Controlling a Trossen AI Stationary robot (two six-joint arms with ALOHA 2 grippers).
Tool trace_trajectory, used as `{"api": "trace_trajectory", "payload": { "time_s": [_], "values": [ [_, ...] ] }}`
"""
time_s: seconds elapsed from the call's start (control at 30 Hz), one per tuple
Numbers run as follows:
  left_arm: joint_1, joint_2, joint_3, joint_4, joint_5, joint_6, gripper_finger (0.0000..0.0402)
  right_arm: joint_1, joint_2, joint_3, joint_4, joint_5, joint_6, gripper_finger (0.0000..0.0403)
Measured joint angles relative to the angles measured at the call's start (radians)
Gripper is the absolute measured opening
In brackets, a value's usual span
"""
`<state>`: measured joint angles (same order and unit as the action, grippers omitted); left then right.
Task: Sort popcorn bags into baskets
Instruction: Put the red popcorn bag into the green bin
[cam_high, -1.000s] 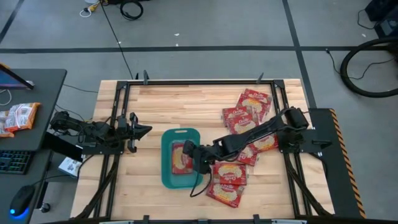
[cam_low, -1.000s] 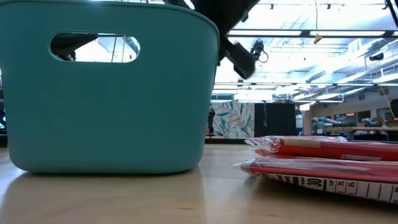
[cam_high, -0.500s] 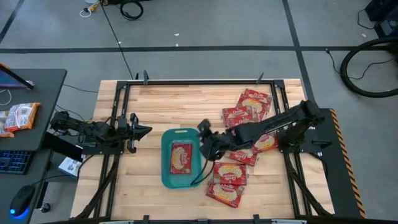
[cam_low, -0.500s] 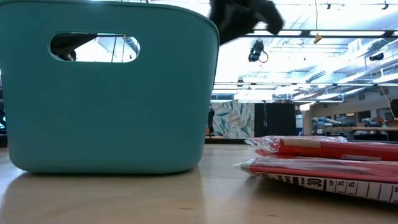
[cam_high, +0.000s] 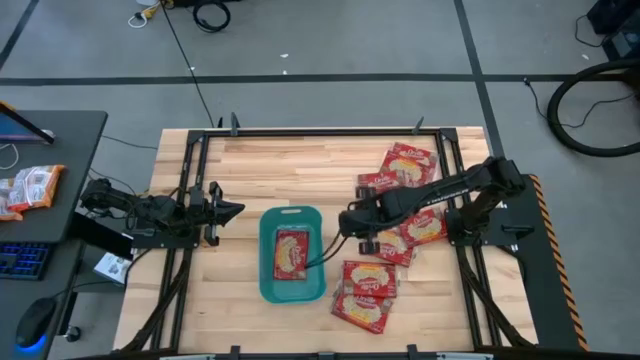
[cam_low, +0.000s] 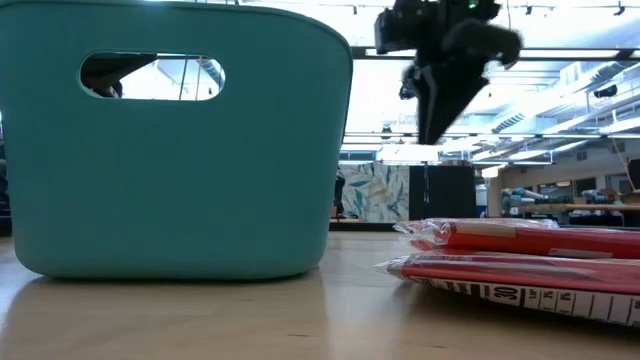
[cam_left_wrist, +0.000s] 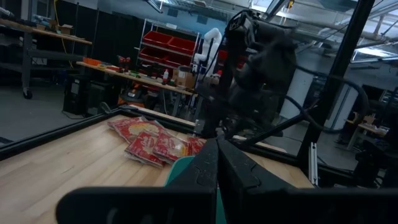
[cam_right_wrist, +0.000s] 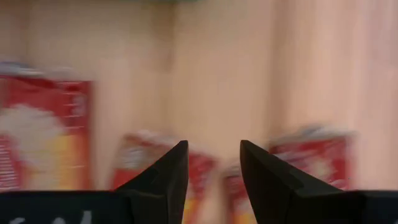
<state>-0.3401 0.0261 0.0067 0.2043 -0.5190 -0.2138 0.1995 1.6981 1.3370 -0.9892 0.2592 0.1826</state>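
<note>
Right pincer (cam_high: 352, 222) withdrew past basket (cam_high: 266, 252) rim

Wooden tabletop (cam_high: 280, 170) is sitting in a black metal frame (cam_high: 320, 130), centre of the overhead shot. Grey floor around it is showing dark tape lines (cam_high: 300, 77). Upper middle: a black cable coil (cam_high: 211, 14) is lying on the floor, a thin lead running down toward the table. Right edge: a thick black hose loop (cam_high: 590, 110). Far left: a dark desk (cam_high: 60, 160) is carrying an orange-and-white snack packet (cam_high: 28, 188), a keyboard (cam_high: 22, 260) below it, and a mouse (cam_high: 33, 322) at lower left. Left wrist picture, upper middle: red shelving bins (cam_left_wrist: 171, 48) are standing behind a cluttered workbench (cam_left_wrist: 134, 73).
</note>
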Motion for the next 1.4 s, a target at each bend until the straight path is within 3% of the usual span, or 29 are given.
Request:
{"api": "trace_trajectory", "payload": {
  "time_s": [0.2, 0.53, 0.83, 1.07, 1.4],
  "values": [
    [0.0, 0.0, 0.0, 0.005, 0.0, 0.016, 0.0007, 0.081, 0.0, -0.062, 0.025, -0.044, 0.23, 0.0149],
    [0.0, 0.0, 0.0, 0.121, -0.001, 0.209, 0.0007, 0.191, 0.001, -0.209, 0.12, -0.05, 0.478, 0.0172],
    [0.0, 0.0, 0.0, 0.215, -0.001, 0.335, 0.0007, 0.288, 0.001, -0.257, 0.144, 0.077, 0.554, 0.0209],
    [0.0, 0.0, 0.0, 0.217, -0.029, 0.342, 0.0007, 0.326, 0.002, -0.365, 0.237, 0.108, 0.61, 0.0211],
    [0.0, 0.0, 0.0, 0.217, -0.031, 0.341, 0.0007, 0.342, 0.002, -0.451, 0.264, 0.124, 0.554, 0.0199]
  ]
}}
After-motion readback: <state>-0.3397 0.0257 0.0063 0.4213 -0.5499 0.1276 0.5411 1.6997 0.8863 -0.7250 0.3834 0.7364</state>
